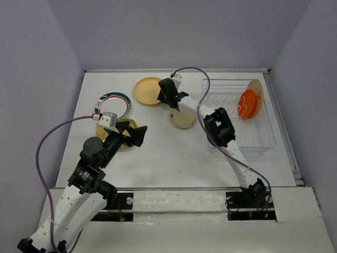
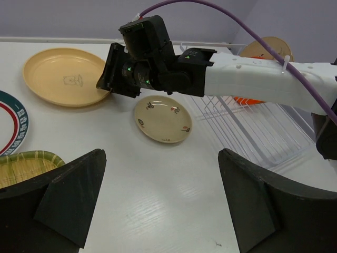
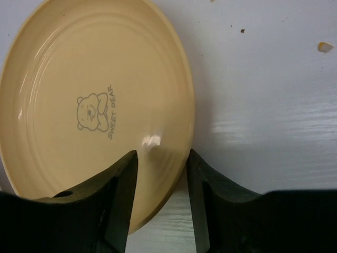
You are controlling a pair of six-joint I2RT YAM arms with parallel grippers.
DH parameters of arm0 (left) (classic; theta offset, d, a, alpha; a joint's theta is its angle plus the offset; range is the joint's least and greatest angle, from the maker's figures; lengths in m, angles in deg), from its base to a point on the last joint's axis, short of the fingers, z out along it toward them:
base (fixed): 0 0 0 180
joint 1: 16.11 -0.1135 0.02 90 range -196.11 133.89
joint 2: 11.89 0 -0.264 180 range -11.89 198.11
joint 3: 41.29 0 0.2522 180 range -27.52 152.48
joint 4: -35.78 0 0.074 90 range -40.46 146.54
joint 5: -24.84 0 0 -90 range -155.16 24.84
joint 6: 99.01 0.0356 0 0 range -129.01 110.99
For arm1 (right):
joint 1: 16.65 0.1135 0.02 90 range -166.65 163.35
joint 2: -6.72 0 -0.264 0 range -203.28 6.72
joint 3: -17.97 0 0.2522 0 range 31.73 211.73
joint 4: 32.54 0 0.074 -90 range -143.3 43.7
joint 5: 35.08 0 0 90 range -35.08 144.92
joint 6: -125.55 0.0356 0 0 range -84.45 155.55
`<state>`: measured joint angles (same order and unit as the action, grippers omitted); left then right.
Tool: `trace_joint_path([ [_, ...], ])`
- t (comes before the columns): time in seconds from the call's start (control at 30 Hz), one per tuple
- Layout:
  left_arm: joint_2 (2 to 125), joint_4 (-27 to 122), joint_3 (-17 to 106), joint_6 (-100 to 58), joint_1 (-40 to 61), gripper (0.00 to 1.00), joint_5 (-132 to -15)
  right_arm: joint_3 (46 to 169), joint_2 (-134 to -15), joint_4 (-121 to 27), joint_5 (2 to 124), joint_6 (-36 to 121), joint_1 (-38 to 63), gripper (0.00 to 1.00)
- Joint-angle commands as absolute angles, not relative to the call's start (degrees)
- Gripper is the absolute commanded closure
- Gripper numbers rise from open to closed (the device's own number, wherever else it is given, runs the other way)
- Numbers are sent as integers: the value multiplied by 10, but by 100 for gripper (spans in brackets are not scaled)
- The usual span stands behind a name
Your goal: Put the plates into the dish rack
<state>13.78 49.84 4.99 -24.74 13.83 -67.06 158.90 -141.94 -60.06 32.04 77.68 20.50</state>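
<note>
My right gripper [image 3: 162, 155] is closing on the near rim of the large peach-yellow plate [image 3: 95, 105] with a bear drawing: one finger on its inner face, one outside the rim. The plate [image 1: 146, 90] lies flat at the back of the table. My left gripper [image 2: 160, 205] is open and empty above bare table, beside the yellow patterned plate [image 2: 21, 166]. A small cream plate [image 1: 183, 120] with small prints lies mid-table. The white plate with a green-red rim [image 1: 115, 103] lies at the left. The white wire dish rack [image 1: 258, 138] holds the orange-red plate [image 1: 247, 104] and a tan plate [image 1: 255, 87] upright.
The right arm [image 2: 253, 74] reaches across the table from the rack side to the back. Purple cables run along both arms. Grey walls enclose the table on three sides. The rack's near rows of prongs [image 2: 253, 137] hold nothing.
</note>
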Motion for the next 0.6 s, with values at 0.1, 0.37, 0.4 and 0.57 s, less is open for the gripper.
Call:
trace_joint_path([
  [0.1,140,474,77,-240,141,1,-671,1593,-1408,-601,338,814,202,90],
  [0.37,137,473,76,-240,141,1,-671,1577,-1336,-517,338,735,213,93],
  [0.4,136,473,76,-240,140,1,-670,1585,-1329,-517,332,716,213,93],
  [0.57,121,474,76,-239,139,1,-671,1562,-1209,-523,221,555,219,93],
])
